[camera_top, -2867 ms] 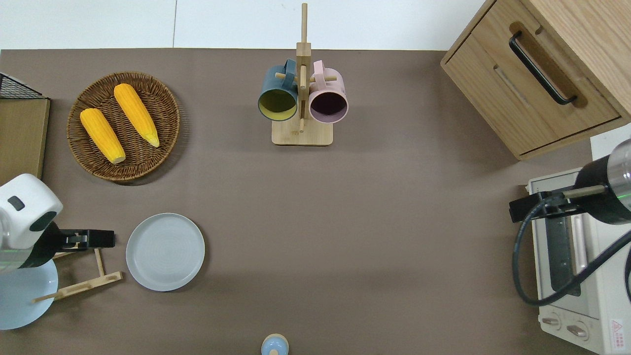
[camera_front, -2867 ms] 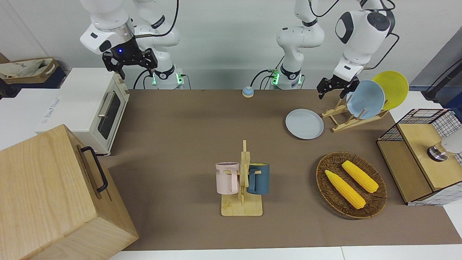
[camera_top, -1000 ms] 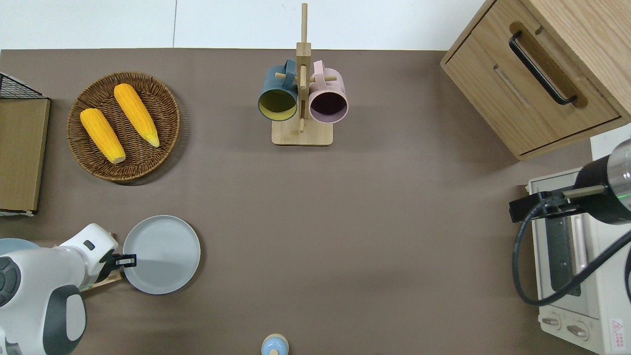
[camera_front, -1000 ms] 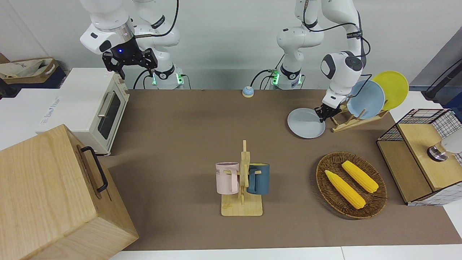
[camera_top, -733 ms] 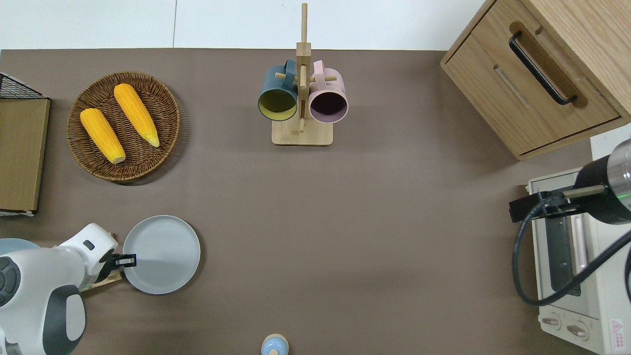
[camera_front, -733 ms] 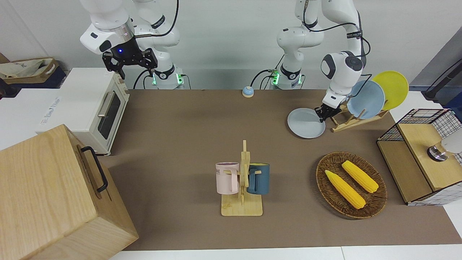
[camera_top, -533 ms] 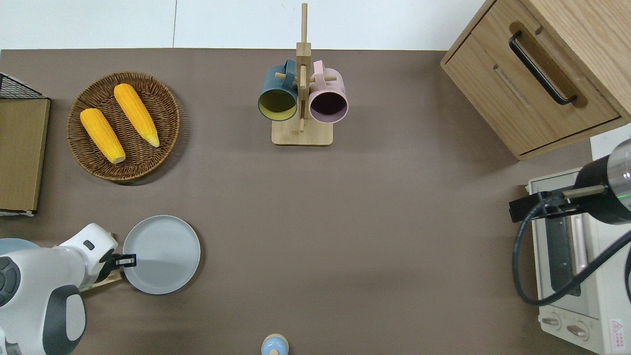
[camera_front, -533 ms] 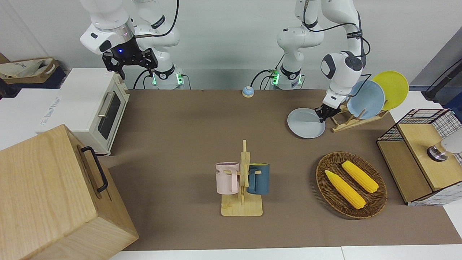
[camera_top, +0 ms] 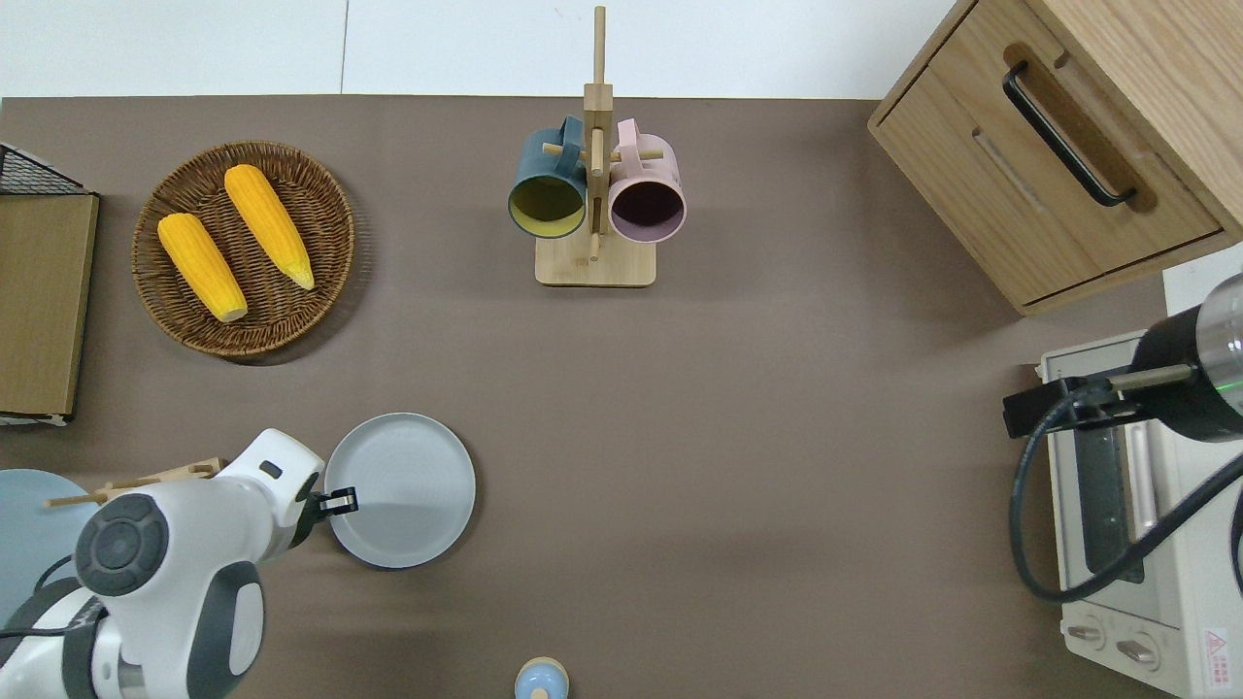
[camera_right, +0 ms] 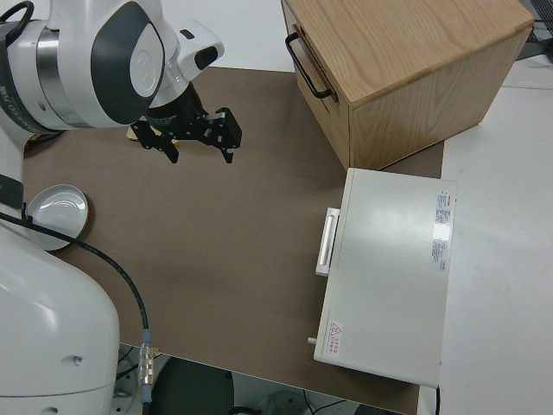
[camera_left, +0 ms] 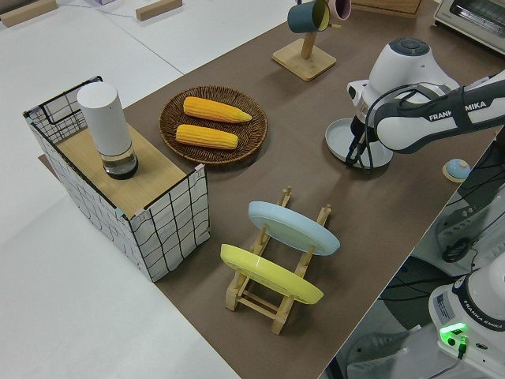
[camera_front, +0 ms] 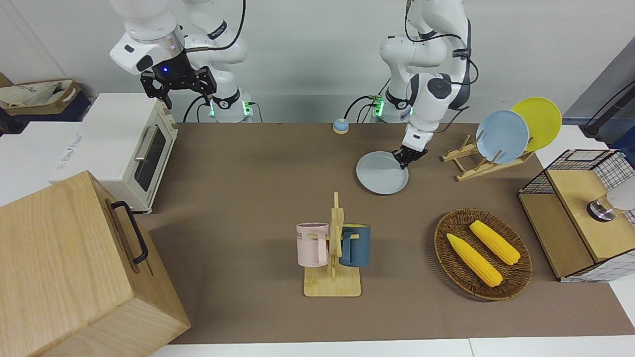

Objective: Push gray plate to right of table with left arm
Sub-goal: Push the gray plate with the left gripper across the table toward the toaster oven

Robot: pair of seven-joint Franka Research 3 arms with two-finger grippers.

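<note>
Clearly the gray plate [camera_top: 406, 488] lies flat on the desk [camera_top: 738, 437]. Seen from above with the robots at 6 o'clock, it is at about 8 o'clock of the desk's middle. It is well apart from the mug rack [camera_top: 594, 264], which stands toward 1 o'clock from it, and from the small bell [camera_top: 541, 677] toward 5 o'clock.

The left claw [camera_top: 340, 502] is down at the plate's rim, at about 9 o'clock of the plate. It seems to touch the rim there, or to reach just over it. Whether it is open, closed or pinching the rim, I cannot tell. The right claw [camera_front: 178, 84] is parked, its jaws standing apart and holding nothing.

I judge the plate to be stiff, smooth and rather light, so it should slide easily on the matte top. Its low raised rim is the only good place of contact. The push should meet the rim low at 9 o'clock and go through the plate's centre toward 3 o'clock, to the right arm's end. If the contact is off the centre line, the plate may turn and slip away from the claw. It looks breakable, so pressing down hard on the rim could tip it. The way toward 3 o'clock looks free, and most of it is not yet covered.
</note>
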